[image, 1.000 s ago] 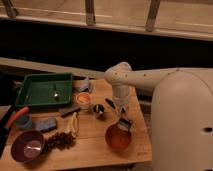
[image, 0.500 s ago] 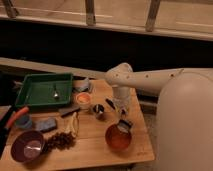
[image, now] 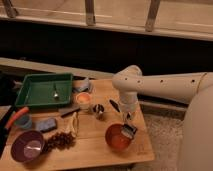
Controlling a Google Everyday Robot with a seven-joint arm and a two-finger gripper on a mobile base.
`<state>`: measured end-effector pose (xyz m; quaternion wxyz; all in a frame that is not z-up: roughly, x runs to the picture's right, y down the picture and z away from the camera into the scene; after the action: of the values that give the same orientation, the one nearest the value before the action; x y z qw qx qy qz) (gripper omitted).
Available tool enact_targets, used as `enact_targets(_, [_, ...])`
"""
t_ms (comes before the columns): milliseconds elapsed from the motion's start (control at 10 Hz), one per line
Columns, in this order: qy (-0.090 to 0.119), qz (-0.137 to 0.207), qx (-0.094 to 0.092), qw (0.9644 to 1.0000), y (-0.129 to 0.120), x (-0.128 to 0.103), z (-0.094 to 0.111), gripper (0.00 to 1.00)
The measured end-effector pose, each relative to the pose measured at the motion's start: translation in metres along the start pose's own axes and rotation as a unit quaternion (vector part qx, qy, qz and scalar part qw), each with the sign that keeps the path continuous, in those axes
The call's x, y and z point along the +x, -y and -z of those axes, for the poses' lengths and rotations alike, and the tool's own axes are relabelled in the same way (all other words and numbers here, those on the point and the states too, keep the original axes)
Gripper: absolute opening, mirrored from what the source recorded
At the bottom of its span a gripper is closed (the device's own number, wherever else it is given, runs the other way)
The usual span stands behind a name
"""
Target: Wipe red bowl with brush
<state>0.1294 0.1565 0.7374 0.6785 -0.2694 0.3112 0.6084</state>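
The red bowl [image: 118, 138] sits on the wooden table [image: 95, 145], near its front right corner. My white arm comes in from the right and bends down over it. The gripper [image: 128, 128] hangs at the bowl's upper right rim, shut on the brush [image: 115, 106]. The brush's handle runs down from the fingers. A pale grey head shows at the bowl's rim, just below the gripper. The gripper hides part of the rim.
A green tray [image: 30, 97] holding a spoon [image: 55, 92] stands at the back left. Also on the table are an orange-rimmed cup [image: 83, 100], a small metal cup [image: 98, 109], a purple bowl [image: 27, 146], grapes [image: 59, 141], a banana [image: 74, 124], a blue sponge [image: 47, 125] and an orange-handled tool [image: 15, 117].
The gripper with the brush has shifted slightly to the right, towards the bowl's right rim. Nothing else on the table has moved.
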Motion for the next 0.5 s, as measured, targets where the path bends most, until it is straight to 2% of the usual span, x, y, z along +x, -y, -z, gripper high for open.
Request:
enact_targets(300, [0.002,0.011,-0.024,0.9997,-0.016,0.022,-0.004,0.0])
enact_targets(500, [0.005,0.033,-0.034,0.9988,-0.041,0.025,-0.006,0.0])
